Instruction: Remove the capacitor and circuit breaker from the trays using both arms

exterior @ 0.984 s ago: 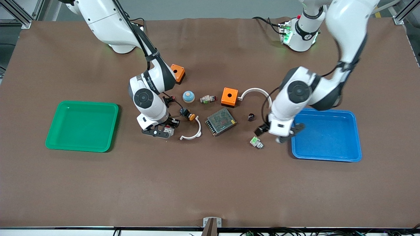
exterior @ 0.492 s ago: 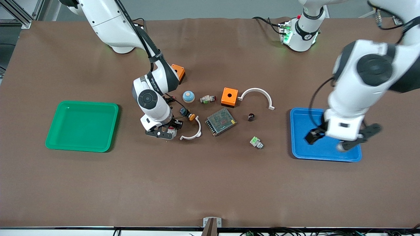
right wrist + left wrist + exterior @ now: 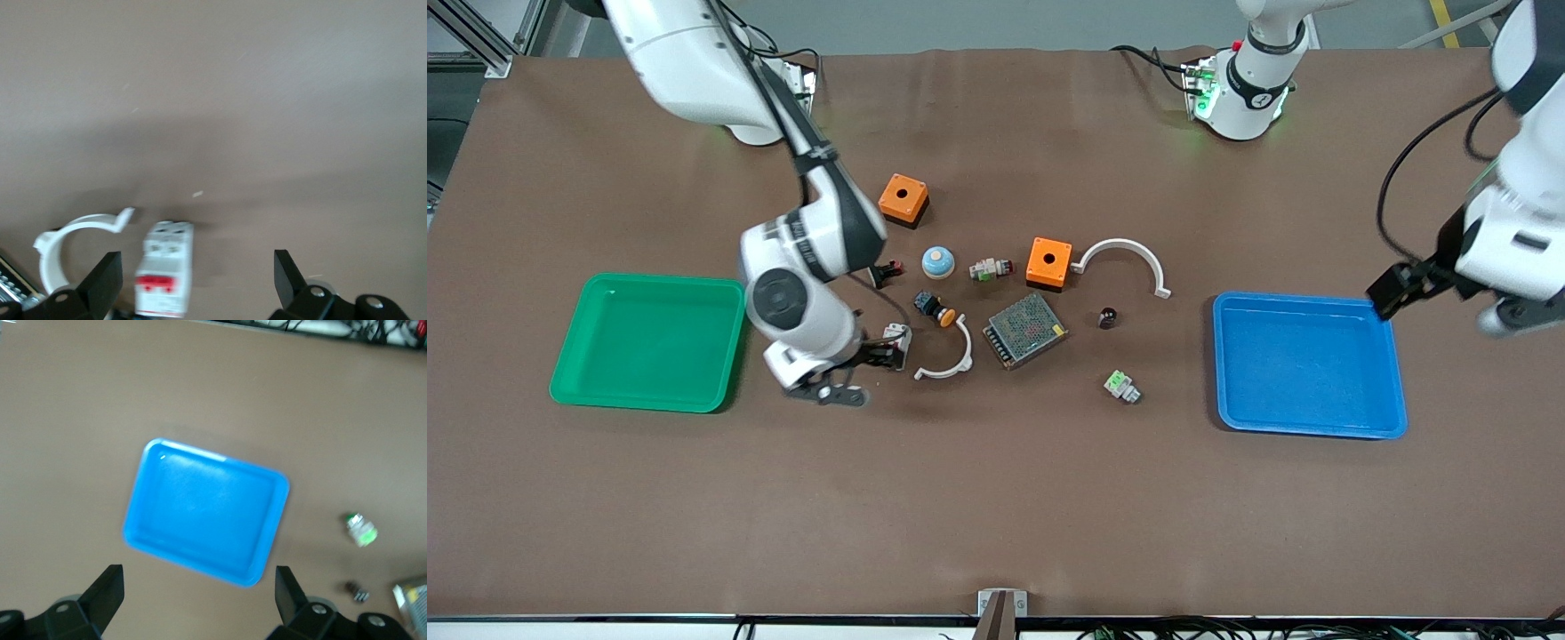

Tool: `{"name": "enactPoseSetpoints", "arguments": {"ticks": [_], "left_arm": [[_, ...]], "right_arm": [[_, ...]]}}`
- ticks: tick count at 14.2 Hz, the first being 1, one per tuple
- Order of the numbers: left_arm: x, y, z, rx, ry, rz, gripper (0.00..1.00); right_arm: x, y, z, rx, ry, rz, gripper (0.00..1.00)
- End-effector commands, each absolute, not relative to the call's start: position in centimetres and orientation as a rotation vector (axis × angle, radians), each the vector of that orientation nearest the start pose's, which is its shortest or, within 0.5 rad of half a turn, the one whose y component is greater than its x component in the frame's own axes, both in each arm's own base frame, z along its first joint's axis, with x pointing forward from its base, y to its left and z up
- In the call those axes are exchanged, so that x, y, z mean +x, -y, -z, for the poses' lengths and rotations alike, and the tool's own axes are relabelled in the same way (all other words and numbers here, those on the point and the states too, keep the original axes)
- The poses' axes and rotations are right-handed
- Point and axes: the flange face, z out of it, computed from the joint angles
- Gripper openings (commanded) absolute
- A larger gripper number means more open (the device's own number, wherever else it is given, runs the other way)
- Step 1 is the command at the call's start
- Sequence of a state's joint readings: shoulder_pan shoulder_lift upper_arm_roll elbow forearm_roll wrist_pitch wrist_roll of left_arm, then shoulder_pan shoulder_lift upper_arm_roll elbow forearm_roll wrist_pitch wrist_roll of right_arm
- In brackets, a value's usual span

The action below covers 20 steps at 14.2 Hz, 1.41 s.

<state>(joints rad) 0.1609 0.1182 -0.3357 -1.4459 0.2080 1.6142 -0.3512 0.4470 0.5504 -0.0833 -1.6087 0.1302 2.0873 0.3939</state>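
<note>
The breaker (image 3: 895,341), a small white block with a red lever, lies on the table beside a white arc clip (image 3: 947,356). In the right wrist view the breaker (image 3: 163,270) sits between the fingers, close to one of them and untouched. My right gripper (image 3: 854,373) is open just above it; the right wrist view also shows this gripper (image 3: 197,287). The capacitor (image 3: 1108,316), a tiny black cylinder, stands on the table between the metal power supply (image 3: 1025,330) and the blue tray (image 3: 1307,364); it also shows in the left wrist view (image 3: 359,591). My left gripper (image 3: 1449,307) is open and empty, raised beside the blue tray at the left arm's end; the left wrist view shows it too (image 3: 200,600).
A green tray (image 3: 649,342) lies at the right arm's end. Two orange boxes (image 3: 1049,262) (image 3: 903,198), a blue-topped button (image 3: 938,261), an orange-capped button (image 3: 935,308), a second white arc (image 3: 1125,258) and a green-faced part (image 3: 1121,385) lie mid-table.
My left arm swung from beside the green-faced part, across the blue tray, to the table's end. My right gripper shifted toward the green tray; the breaker now lies nearer one finger.
</note>
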Motion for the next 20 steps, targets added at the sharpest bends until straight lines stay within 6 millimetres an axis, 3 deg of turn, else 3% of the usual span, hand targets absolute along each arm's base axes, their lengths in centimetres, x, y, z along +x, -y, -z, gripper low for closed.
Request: {"name": "enactPoseSetpoints", "arguments": {"ticks": [1, 2, 5, 11, 15, 18, 20], "left_arm": [[56.2, 4.9, -64.6, -2.994, 0.184, 0.087, 1.00], [55.6, 3.9, -65.2, -3.003, 0.190, 0.085, 1.00], [54.2, 3.7, -64.8, -3.012, 0.169, 0.040, 1.00], [53.3, 4.6, -64.9, -3.079, 0.103, 0.034, 1.00], [53.7, 5.3, -64.9, -3.079, 0.085, 0.067, 1.00], [53.6, 5.6, -65.2, -3.078, 0.079, 0.077, 1.00], [53.7, 5.7, -65.3, -3.079, 0.074, 0.079, 1.00]], "right_arm": [[64.8, -16.5, -35.3, -3.088, -0.048, -0.206, 1.00], [64.8, -13.6, -36.8, -3.081, -0.021, -0.231, 1.00], [64.0, -6.1, -41.0, -3.121, -0.015, -0.292, 1.00], [62.5, 3.0, -48.0, -3.118, 0.033, -0.357, 1.00], [62.8, 5.7, -52.3, -3.136, -0.022, -0.320, 1.00], [62.8, 6.9, -53.0, -3.127, -0.055, -0.289, 1.00], [63.0, 6.5, -52.8, -3.107, -0.063, -0.283, 1.00]]}}
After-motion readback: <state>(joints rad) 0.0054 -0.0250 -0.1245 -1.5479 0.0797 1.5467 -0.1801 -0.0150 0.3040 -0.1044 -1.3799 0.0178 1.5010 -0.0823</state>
